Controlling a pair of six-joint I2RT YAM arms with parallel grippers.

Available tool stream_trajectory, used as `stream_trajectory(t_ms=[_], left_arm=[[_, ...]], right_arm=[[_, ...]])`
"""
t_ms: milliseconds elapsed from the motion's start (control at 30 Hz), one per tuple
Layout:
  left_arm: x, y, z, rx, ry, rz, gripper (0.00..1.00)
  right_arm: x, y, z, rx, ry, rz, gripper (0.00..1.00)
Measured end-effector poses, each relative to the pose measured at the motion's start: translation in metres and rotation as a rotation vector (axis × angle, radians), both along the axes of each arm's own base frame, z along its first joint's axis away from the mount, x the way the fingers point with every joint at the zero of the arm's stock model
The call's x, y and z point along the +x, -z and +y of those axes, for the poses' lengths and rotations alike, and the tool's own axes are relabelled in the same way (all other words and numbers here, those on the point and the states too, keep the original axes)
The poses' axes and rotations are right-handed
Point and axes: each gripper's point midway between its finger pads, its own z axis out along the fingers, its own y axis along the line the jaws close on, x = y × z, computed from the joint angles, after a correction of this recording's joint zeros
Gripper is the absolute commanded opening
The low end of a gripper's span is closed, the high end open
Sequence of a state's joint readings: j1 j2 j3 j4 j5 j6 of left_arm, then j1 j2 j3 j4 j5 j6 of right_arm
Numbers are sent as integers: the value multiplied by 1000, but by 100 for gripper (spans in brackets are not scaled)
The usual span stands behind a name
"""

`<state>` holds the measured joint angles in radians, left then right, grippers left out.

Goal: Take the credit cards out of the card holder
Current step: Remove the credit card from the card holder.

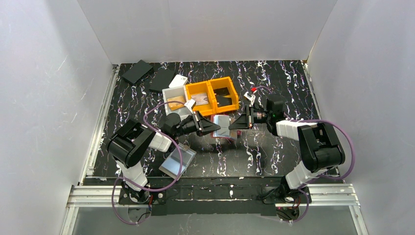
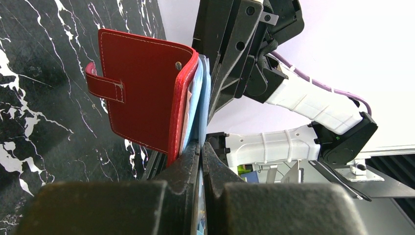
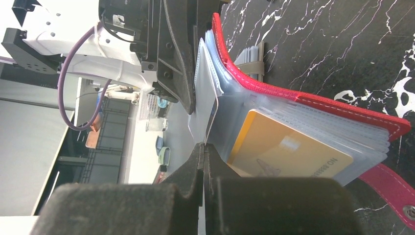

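Left fingers (image 2: 182, 171) and right fingers (image 3: 188, 171) both pinch floppy, slick sleeves (image 3: 215, 85) of the card holder (image 2: 142, 98); I'd grip its stiff yellow card (image 3: 286, 147) instead

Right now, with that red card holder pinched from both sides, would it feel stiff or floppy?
Probably floppy: in the card holder, clear sleeves fan and bend between the left gripper and right gripper. They look glossy, so likely slippery. The yellow card lies flat, probably stiff.

From above we overlook the black marbled table (image 1: 274, 78); both wrist cameras closely share the red leather card holder (image 2: 142, 93).
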<state>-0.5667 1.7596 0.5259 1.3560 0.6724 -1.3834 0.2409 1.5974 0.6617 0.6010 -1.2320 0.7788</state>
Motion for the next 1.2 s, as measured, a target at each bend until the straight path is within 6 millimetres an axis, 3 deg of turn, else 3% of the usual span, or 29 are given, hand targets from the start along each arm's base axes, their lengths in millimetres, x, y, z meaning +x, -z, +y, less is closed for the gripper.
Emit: stream_trajectory(t_ms=[467, 700, 767, 867, 1033, 1200], left_arm=[[-1, 5, 7, 5, -14, 15, 0], [15, 0, 25, -7, -75, -1, 0], [15, -2, 25, -10, -75, -7, 12], [14, -2, 25, -11, -72, -7, 19], [13, -2, 25, -11, -66, -6, 24], [13, 0, 25, -8, -65, -2, 25]], right_arm=[[1, 6, -4, -5, 0, 8, 1], [16, 16, -21, -22, 68, 23, 1], [14, 16, -21, -24, 66, 28, 1], [14, 17, -20, -25, 63, 27, 1], [13, 27, -21, -46, 55, 32, 1], [16, 57, -22, -111, 48, 81, 1]])
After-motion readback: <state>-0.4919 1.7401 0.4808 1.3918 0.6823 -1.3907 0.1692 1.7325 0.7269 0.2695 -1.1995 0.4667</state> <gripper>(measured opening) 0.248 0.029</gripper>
